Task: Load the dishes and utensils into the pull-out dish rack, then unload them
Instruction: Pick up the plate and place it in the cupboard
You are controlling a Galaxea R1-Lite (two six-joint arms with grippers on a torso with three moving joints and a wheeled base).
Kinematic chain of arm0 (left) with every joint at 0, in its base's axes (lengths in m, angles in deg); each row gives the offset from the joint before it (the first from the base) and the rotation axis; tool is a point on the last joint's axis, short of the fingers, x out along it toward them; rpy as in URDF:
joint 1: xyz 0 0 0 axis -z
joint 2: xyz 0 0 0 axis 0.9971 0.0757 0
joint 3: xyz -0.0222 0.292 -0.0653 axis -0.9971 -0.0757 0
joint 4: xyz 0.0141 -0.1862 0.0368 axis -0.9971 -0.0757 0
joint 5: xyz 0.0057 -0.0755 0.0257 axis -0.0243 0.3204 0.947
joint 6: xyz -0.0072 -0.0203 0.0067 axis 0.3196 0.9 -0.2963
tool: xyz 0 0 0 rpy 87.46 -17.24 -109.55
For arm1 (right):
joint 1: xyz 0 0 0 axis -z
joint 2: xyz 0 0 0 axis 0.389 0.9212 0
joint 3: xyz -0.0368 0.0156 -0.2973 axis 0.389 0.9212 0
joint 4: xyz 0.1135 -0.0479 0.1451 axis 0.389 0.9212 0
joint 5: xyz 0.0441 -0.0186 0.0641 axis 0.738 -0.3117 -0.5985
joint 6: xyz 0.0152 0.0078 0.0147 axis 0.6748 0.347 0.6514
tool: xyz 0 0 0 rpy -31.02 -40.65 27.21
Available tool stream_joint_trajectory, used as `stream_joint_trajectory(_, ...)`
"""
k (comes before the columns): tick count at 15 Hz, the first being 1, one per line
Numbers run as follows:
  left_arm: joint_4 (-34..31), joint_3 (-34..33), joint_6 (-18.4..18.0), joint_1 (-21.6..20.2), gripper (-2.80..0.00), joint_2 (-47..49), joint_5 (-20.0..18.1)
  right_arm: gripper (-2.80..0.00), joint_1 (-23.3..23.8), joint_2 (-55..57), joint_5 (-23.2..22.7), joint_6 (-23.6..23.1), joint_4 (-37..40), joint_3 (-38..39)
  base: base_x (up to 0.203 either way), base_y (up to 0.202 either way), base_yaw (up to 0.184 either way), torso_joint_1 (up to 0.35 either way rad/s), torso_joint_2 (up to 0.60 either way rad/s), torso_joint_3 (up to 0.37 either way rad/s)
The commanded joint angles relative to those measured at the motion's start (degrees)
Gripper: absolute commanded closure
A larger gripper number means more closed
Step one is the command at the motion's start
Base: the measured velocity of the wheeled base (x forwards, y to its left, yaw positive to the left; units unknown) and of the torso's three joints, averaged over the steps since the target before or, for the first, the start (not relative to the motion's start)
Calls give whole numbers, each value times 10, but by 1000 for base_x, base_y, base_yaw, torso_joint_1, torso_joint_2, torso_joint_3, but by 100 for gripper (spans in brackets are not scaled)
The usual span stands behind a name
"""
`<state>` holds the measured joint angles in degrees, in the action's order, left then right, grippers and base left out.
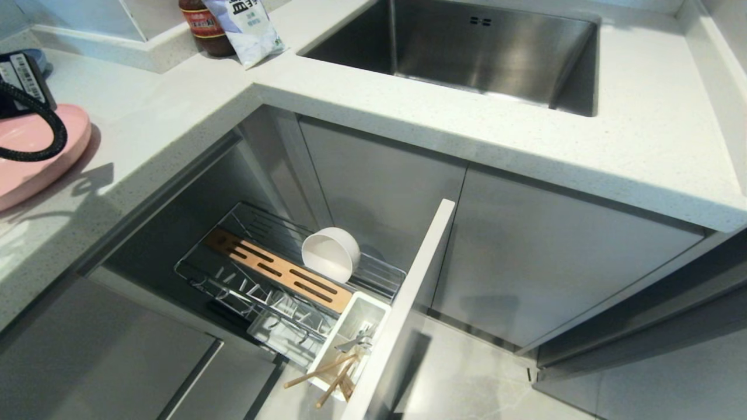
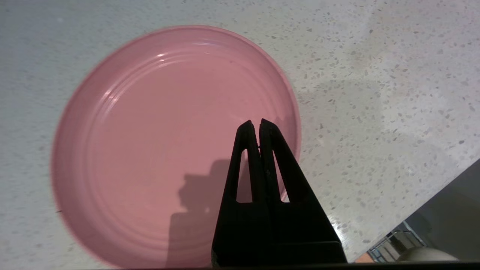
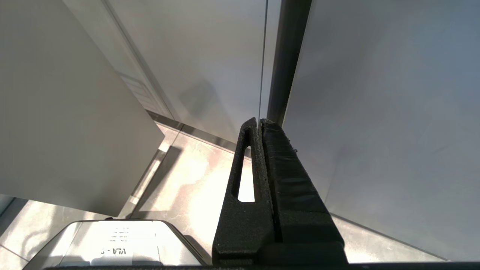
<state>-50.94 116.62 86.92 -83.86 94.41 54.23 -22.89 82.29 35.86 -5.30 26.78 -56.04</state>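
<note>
- My left gripper [image 2: 258, 123], fingers pressed together, empty, hovers over the pink plate [image 2: 150, 142] on the counter [image 2: 375, 93].
- Right gripper [image 3: 259, 122] pressed together, low by the cabinets.
- Bowl [image 1: 330, 253] sits in rack [image 1: 280, 274], frame centre.

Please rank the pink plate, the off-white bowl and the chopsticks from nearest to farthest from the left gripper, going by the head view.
1. Pink plate: on the counter at far left, directly under the shut left gripper.
2. Off-white bowl: on its side in the dish rack.
3. Chopsticks: in the white cutlery box, farthest.

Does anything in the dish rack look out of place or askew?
Yes. The chopsticks lean out over the rim of the white cutlery box instead of standing inside it. The bowl lies tipped on its side.
</note>
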Motion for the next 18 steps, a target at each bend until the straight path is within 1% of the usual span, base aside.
stream_joint_trajectory(1, -2, 16, 16, 7, 0, 41, 1, 0, 0, -1, 0, 0, 0, 1, 0, 0, 0, 0, 0, 0)
stream_joint_trajectory(2, -2, 18, 23, 8, 0, 48, 2, 0, 0, -1, 0, 1, 0, 1, 0, 0, 0, 0, 0, 0)
stream_joint_trajectory(3, -2, 20, 28, 8, -280, 49, 2, 0, 0, -1, 0, 1, 0, 1, 0, 0, 0, 0, 0, 0)
stream_joint_trajectory(11, -3, 35, 28, 8, -280, 67, 6, 0, 0, -1, 0, 0, 0, 1, 0, 0, 0, 0, 0, 0)
stream_joint_trajectory(13, -36, 48, 29, 8, -280, 80, 20, 0, 0, -1, 0, 1, 0, 1, 0, 0, 0, 0, 0, 0)
stream_joint_trajectory(14, -66, 62, 39, 8, -280, 88, 23, 0, 0, -1, 0, 1, 0, 0, 0, 0, 0, 0, 0, 0)
stream_joint_trajectory(16, -103, 83, 60, 7, -280, 100, 28, 0, 0, -1, 0, 0, 0, 1, 0, 0, 0, 0, 0, 0)
stream_joint_trajectory(18, -105, 85, 62, 7, -280, 106, 28, 0, 0, -1, 0, 1, 0, 1, 0, 0, 0, 0, 0, 0)
